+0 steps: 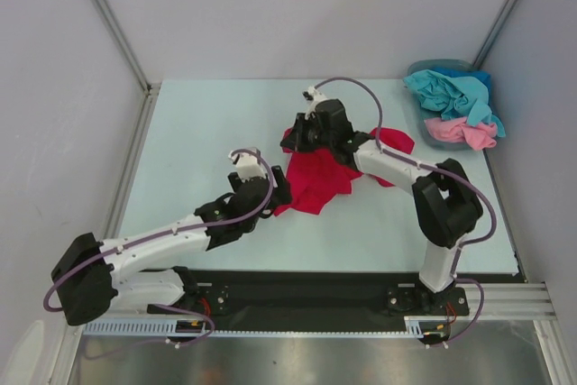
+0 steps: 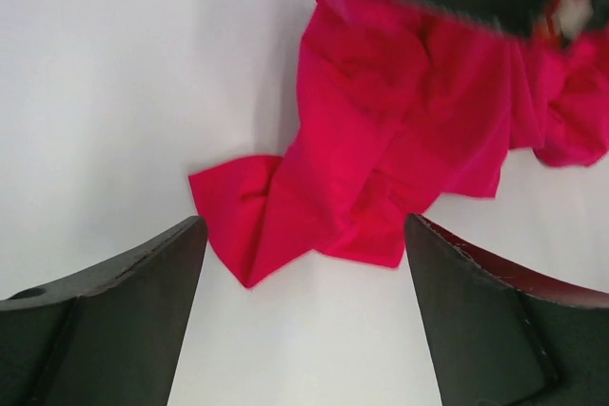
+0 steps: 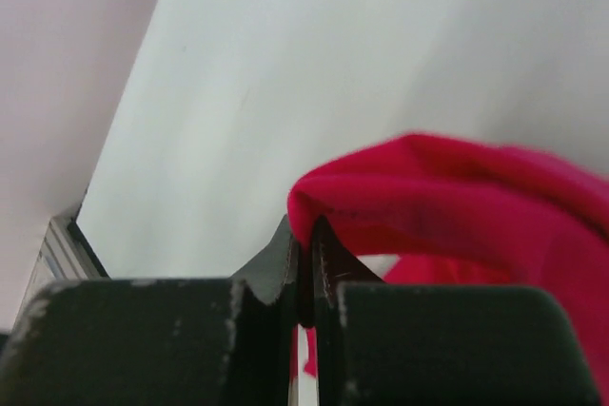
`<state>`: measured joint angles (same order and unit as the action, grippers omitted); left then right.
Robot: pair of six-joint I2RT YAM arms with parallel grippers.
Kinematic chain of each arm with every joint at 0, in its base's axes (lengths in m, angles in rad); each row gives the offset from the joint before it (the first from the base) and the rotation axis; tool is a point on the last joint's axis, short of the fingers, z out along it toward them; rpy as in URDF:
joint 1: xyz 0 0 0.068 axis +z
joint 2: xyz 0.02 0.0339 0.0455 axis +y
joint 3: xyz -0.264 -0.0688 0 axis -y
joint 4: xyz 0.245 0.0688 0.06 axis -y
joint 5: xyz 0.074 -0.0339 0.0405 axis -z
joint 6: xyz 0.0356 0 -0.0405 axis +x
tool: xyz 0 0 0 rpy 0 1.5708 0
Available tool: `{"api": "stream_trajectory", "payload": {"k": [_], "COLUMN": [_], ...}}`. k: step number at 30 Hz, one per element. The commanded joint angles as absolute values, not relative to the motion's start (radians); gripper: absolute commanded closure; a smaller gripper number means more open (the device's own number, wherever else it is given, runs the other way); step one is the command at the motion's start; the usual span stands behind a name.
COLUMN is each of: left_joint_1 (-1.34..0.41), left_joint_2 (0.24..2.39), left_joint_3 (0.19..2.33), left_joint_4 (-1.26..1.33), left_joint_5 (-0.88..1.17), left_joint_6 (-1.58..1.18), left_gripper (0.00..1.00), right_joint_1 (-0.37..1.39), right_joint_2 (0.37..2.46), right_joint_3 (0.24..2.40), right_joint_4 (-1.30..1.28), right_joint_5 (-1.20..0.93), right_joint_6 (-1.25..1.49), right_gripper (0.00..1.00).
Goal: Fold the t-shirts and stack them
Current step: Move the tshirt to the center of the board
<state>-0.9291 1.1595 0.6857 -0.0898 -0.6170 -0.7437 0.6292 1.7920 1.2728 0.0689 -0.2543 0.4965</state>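
Our right gripper (image 3: 304,268) is clamped on a raised fold of the crimson t-shirt (image 1: 317,179), crumpled mid-table (image 1: 203,123). Our left gripper (image 2: 304,223) gapes wide at its near hem. Tabletop stretches leftward; the teal t-shirt (image 1: 451,92) and pink t-shirt (image 1: 462,132) fill the far-right basket (image 1: 424,68).

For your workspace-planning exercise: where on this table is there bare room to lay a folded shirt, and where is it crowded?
Bare: the far-left table, from its left edge to the red t-shirt; also the near strip in front of that shirt. Crowded: the centre around it, and the far-right corner holding the basket.
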Motion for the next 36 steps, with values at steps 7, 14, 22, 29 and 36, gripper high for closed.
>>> {"api": "stream_trajectory", "payload": {"k": [7,14,22,29,36], "left_joint_1": [-1.107,-1.18,-1.204,-1.206,-1.209], "left_joint_2": [1.123,1.129,1.082,1.071,1.104], "left_joint_3": [0.577,0.517,0.457,0.454,0.443], "left_joint_4": [-0.107,-0.075,-0.04,-0.028,-0.005], "left_joint_5": [-0.695,-0.712,-0.715,-0.703,-0.693], "left_joint_6": [-0.909,-0.913,-0.87,-0.847,-0.851], "left_gripper": [0.09,0.09,0.09,0.09,0.09], "right_joint_1": [0.684,0.699,0.71,0.71,0.686], "right_joint_2": [2.035,2.235,2.451,2.553,2.358], "right_joint_3": [1.676,1.933,2.239,2.298,2.045], "right_joint_4": [0.043,-0.046,-0.127,-0.104,0.027], "right_joint_5": [-0.334,-0.396,-0.476,-0.552,-0.43], "right_joint_6": [0.454,0.463,0.508,0.551,0.511], "right_gripper": [1.0,1.0,1.0,0.86,0.0]}}
